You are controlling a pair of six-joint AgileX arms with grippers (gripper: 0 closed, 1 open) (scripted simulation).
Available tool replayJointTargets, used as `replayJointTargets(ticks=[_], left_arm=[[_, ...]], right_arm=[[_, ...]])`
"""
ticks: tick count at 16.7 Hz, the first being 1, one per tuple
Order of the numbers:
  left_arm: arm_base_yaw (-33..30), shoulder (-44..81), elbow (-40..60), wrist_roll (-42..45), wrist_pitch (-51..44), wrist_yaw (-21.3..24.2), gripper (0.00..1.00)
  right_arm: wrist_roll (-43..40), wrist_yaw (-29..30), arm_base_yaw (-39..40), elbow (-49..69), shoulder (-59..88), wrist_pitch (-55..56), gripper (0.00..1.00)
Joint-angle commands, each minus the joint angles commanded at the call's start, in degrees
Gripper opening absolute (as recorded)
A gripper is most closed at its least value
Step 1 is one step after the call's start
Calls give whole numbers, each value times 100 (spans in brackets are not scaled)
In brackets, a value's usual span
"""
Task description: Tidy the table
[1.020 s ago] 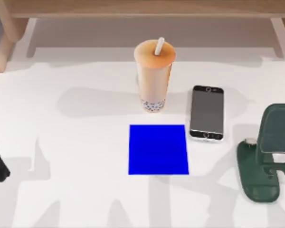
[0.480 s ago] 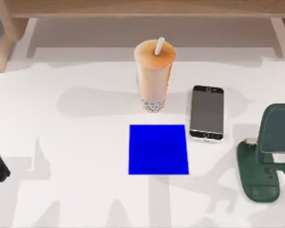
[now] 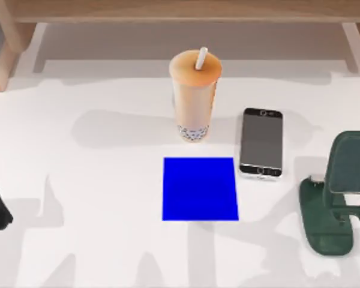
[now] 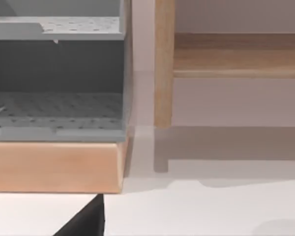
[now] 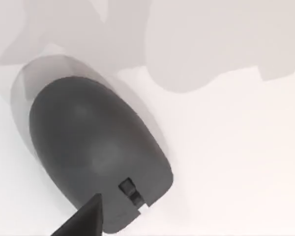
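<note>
Phone (image 3: pixel 261 143) right of cup (image 3: pixel 194 95)

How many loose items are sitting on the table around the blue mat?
4: a drink cup behind the blue mat, a phone right of the cup, and a dark green stand at the table's right edge.

Large flat white table (image 3: pixel 96 240), plain and smooth, level, spanning the top view beneath everything else
</note>
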Motion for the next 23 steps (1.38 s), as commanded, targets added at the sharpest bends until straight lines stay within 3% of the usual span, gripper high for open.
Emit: replayJointTargets(ticks=[10,19,23], left_arm=[[0,0,0,0,0,0,100],[0,0,0,0,0,0,100],[0,0,0,0,0,0,100]], right_arm=[[-3440,1,-559,1497,2306,-1617,100],[-3748,0,-595,1625,2541,-1759,100],[-3731,2,-603,1268,2839,-1129,100]])
